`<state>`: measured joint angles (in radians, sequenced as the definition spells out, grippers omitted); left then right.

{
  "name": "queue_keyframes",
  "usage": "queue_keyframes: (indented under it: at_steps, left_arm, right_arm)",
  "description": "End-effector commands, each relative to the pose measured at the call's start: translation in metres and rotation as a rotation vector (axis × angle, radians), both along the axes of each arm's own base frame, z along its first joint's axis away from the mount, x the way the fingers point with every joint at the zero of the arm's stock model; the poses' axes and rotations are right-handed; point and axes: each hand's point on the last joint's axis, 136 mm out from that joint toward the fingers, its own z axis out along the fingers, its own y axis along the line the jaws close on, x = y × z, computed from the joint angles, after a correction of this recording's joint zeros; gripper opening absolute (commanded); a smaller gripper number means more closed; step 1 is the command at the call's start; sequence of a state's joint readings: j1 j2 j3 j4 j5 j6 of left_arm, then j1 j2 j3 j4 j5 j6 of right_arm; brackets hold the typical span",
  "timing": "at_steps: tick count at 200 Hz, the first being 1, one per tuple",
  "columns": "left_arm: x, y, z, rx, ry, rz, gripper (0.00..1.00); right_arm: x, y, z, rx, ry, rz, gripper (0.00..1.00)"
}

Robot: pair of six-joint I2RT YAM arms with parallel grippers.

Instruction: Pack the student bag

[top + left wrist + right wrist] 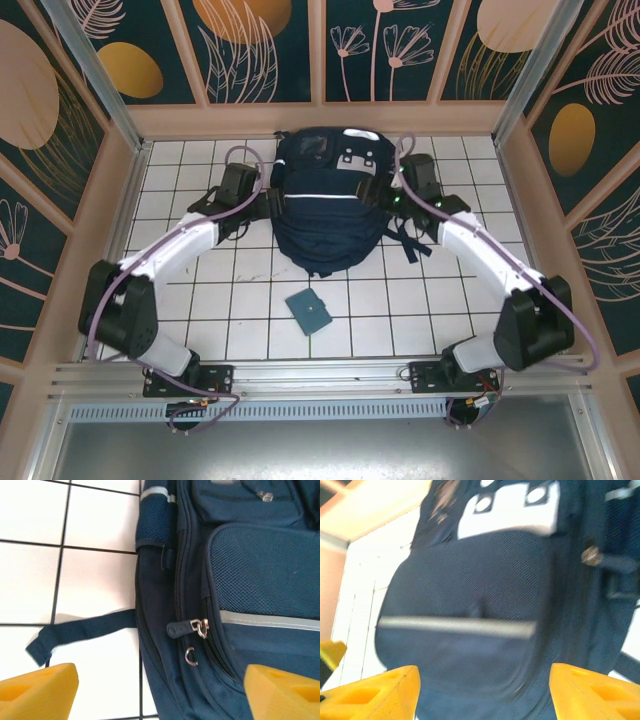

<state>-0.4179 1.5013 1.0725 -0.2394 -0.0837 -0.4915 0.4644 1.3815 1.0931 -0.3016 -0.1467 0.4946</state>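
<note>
**Pack bag: both arms at the bag, nothing gripped**

Top view: student bag [325,215] lies flat at the far middle of the tiled table [200,300], white patches toward the back wall. Left gripper [263,203] sits at the bag's left flank and right gripper [393,200] at its right flank, both close in. A small dark booklet [308,311] lies alone on the tiles nearer the arm bases, well apart from the bag and outside it.

Left wrist: left gripper [161,680] has its jaws spread wide, yellow fingers [40,692] at the two bottom corners, holding nothing. The bag's side seam runs between them. A zipper pull [187,628] with a metal ring lies on that seam, just beside the end of the reflective stripe [270,620]. A loose strap [80,635] trails out across the tiles. From here I can't tell whether that zip is shut along its whole length.

Right wrist (blurred): right gripper [485,680] is also spread wide with nothing in it, looking over the front pocket, with the white patch [510,515] at the top.

My read: this is the bag-handling step, not loading. The booklet isn't in, so packing looks far from done.

Next move, as I judge it: left closes on the zipper pull, which is a small target and needs a centred approach clear of the strap. Right pins the fabric so the zip runs rather than dragging the whole bag.
</note>
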Motion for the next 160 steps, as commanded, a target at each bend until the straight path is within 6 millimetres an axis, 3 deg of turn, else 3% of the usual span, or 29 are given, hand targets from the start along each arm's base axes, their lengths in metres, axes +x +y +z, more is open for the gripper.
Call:
queue_keyframes:
  at_steps: [1, 6, 9, 32, 57, 92, 115, 160]
  left_arm:
    - [-0.027, 0.013, -0.008, -0.044, 0.053, 0.069, 0.90]
    - [-0.031, 0.014, -0.004, -0.061, 0.051, 0.077, 0.91]
    - [-0.037, 0.017, -0.013, -0.061, 0.074, 0.086, 0.91]
    - [-0.069, 0.015, -0.031, -0.165, 0.145, 0.091, 0.91]
    - [-0.107, -0.004, -0.049, -0.381, 0.227, 0.085, 0.81]
    - [-0.148, -0.014, -0.078, -0.467, 0.331, 0.122, 0.80]
    - [-0.170, -0.030, -0.096, -0.520, 0.401, 0.106, 0.77]
    - [-0.203, -0.055, -0.111, -0.597, 0.495, 0.059, 0.59]
  right_arm:
    - [-0.058, 0.025, -0.039, -0.135, 0.084, 0.119, 0.71]
    - [-0.070, 0.035, -0.047, -0.145, 0.104, 0.151, 0.71]
    - [-0.077, 0.041, -0.051, -0.150, 0.117, 0.168, 0.71]
    - [-0.127, 0.073, -0.087, -0.201, 0.207, 0.272, 0.69]
    - [-0.158, 0.094, -0.115, -0.237, 0.275, 0.340, 0.67]
    - [-0.174, 0.105, -0.149, -0.277, 0.350, 0.367, 0.61]
    - [-0.177, 0.108, -0.167, -0.294, 0.393, 0.366, 0.51]
    - [-0.183, 0.105, -0.189, -0.298, 0.446, 0.362, 0.45]
